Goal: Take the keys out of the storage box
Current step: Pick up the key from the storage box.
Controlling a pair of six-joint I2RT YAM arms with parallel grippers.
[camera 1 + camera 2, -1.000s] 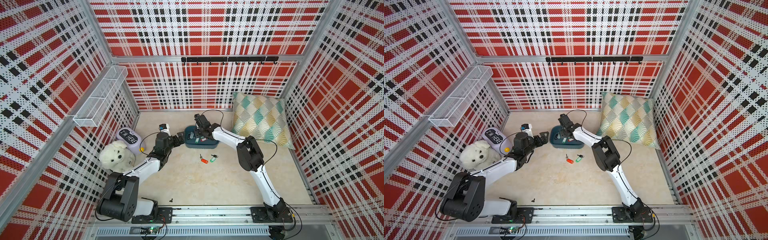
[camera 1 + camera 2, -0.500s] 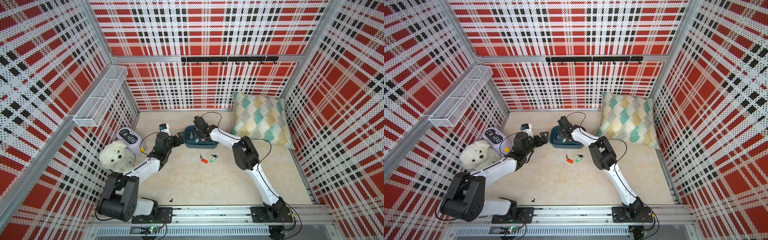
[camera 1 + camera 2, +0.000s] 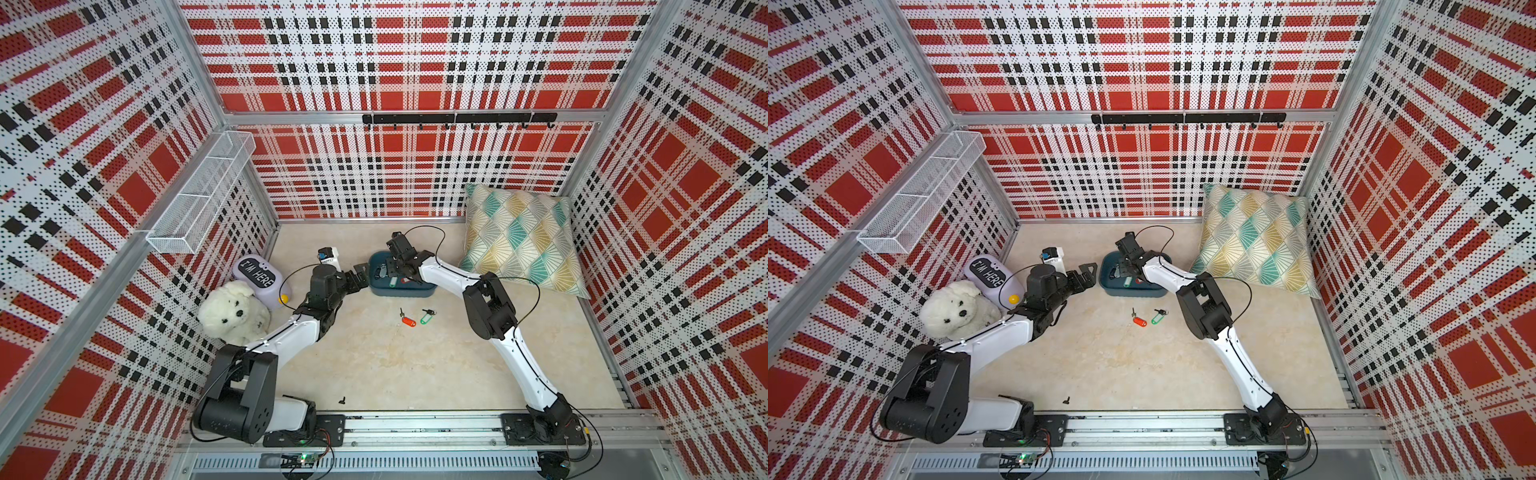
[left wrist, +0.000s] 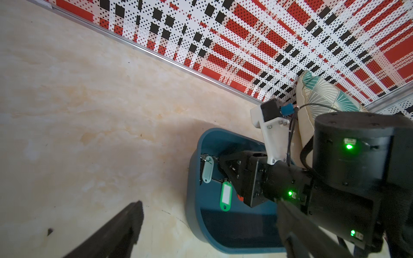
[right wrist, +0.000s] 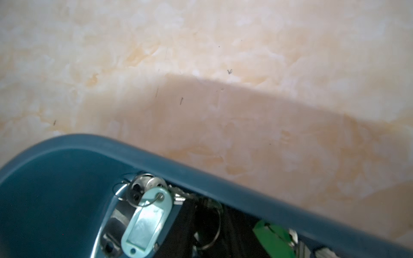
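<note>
hand (image 3: 392, 270) among keys (image 5: 146, 220), opening unclear

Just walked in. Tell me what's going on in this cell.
The robot is clearing out the storage box. The right claw is down inside the box among the keys; whether it has gripped one cannot be told. The left claw hangs open beside the box, holding nothing. A red-tag key and a green-tag key lie out on the table; others, including a pale-tag key, are in the box.
</note>
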